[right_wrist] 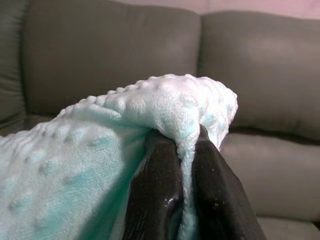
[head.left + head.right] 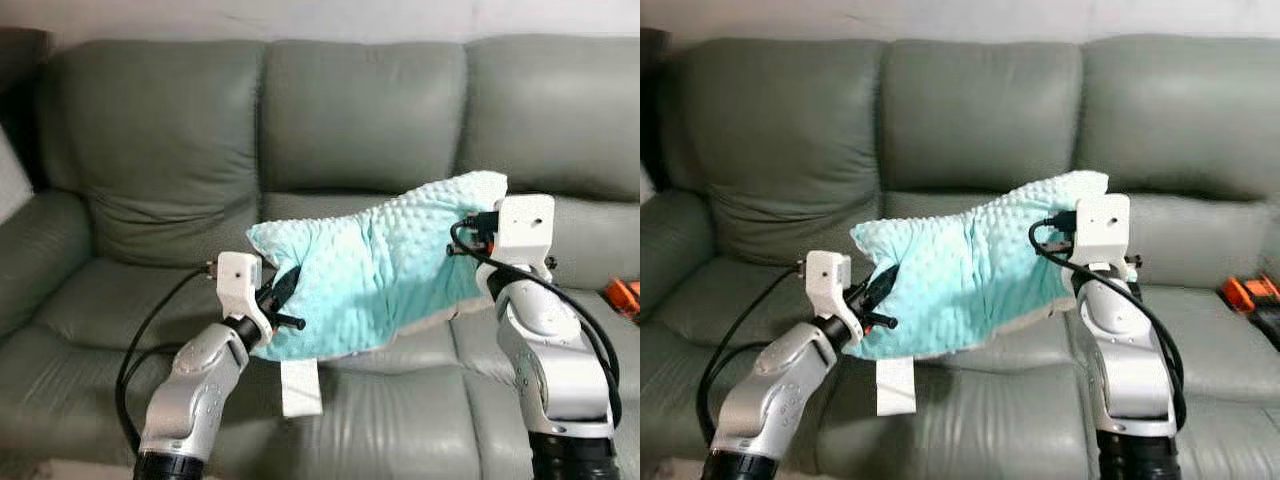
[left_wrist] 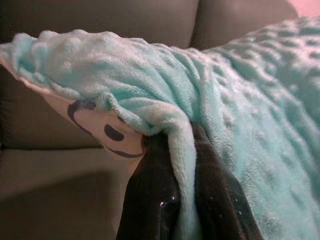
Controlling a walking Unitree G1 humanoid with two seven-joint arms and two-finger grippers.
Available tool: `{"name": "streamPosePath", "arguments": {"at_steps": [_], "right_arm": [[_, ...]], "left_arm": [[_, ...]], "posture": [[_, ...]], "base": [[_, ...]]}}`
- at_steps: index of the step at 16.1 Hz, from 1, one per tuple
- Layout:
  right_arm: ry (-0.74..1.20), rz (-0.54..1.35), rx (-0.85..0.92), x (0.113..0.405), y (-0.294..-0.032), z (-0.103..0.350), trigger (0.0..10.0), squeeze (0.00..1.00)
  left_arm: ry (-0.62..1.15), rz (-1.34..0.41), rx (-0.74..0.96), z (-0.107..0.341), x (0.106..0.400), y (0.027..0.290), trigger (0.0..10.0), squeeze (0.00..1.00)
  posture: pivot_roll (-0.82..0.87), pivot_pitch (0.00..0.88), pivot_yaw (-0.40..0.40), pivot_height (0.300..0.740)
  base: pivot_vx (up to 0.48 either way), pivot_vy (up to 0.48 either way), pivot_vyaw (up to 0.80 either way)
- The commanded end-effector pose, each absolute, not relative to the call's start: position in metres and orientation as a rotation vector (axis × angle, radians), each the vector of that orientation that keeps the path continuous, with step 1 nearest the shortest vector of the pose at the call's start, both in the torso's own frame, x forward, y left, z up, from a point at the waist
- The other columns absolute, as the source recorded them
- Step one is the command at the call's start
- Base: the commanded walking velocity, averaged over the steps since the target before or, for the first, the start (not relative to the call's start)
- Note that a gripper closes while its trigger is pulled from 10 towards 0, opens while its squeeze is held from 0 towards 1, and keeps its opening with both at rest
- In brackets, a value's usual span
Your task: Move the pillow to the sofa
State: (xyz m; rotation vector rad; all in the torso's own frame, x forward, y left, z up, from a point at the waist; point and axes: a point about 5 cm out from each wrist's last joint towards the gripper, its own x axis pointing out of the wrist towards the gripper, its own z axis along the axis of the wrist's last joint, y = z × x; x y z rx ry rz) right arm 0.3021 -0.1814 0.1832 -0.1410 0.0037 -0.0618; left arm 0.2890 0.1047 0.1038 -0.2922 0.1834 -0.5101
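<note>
— How many pillows were there, and where?

— One pillow (image 2: 375,270), mint green with a dotted nap. It hung in the air in front of the sofa (image 2: 160,150), above the middle seat cushion, stretched between the two arms. Its right end sat higher than its left.

— Who had hold of it?

— Both grippers. The left gripper (image 3: 186,165) had its two black fingers (image 3: 150,200) closed on a fold at the pillow's left edge, fabric pinched between them. The right gripper (image 1: 186,160) did the same at the raised right corner, its two fingers (image 1: 152,200) squeezed together on the fold.

— Anything else on the pillow?

— One white tag (image 2: 300,388) dangled below its lower edge, near the left arm. In the left wrist view a pale patch with dark printed curves (image 3: 100,130) showed on the underside.

— And the sofa?

— One grey-green sofa, three back cushions across. At the far right of the seat lay one orange-and-black object (image 2: 1250,297); I could not tell what it was. A pale thing (image 2: 10,180) showed at the far left edge, too cropped to tell.
</note>
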Motion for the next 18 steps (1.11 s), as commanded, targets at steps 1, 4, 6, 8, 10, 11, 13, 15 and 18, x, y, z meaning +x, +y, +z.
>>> {"name": "streamPosePath", "arguments": {"at_steps": [1,4,6,8,10,11,13,15,18], "right_arm": [[0.021,-0.064,-0.137,0.303,-0.18,0.18,10.0,0.0],[0.052,-0.081,-0.125,0.301,-0.182,0.17,10.0,0.0],[0.088,-0.078,-0.118,0.299,-0.181,0.161,10.0,0.0],[0.098,-0.072,-0.065,0.297,-0.178,0.157,10.0,0.0],[0.147,-0.083,-0.045,0.296,-0.181,0.145,10.0,0.0],[0.157,-0.09,-0.036,0.294,-0.182,0.142,10.0,0.0],[0.18,-0.1,-0.012,0.291,-0.185,0.134,10.0,0.0],[0.206,-0.111,0.009,0.289,-0.187,0.128,10.0,0.0],[0.262,-0.128,0.028,0.283,-0.189,0.115,10.0,0.0]], "left_arm": [[0.182,-0.53,-0.256,0.102,0.292,0.103,10.0,0.0],[0.208,-0.507,-0.224,0.093,0.297,0.113,10.0,0.0],[0.229,-0.48,-0.198,0.085,0.3,0.121,10.0,0.0],[0.246,-0.461,-0.173,0.077,0.301,0.127,10.0,0.0],[0.259,-0.424,-0.142,0.068,0.306,0.135,10.0,0.0],[0.267,-0.424,-0.136,0.066,0.307,0.136,10.0,0.0],[0.3,-0.444,-0.108,0.057,0.309,0.138,10.0,0.0],[0.322,-0.456,-0.094,0.051,0.308,0.138,10.0,0.0],[0.319,-0.488,-0.096,0.047,0.311,0.134,10.0,0.0]], "posture": [[-0.12,0.0,0.03,0.74],[-0.12,0.0,0.039,0.74],[-0.12,0.0,0.043,0.74],[-0.12,0.0,0.047,0.74],[-0.11,0.022,0.049,0.74],[-0.11,0.032,0.05,0.74],[-0.11,0.067,0.062,0.74],[-0.1,0.093,0.073,0.74],[-0.1,0.137,0.089,0.74]], "base": [[0.0,0.0,-0.74],[0.0,0.0,-0.74],[0.0,0.0,-0.75],[0.0,0.0,-0.75],[0.0,0.0,0.0],[0.0,0.0,0.0],[0.0,0.0,0.0],[0.0,0.0,0.0],[0.0,0.0,0.0]]}}
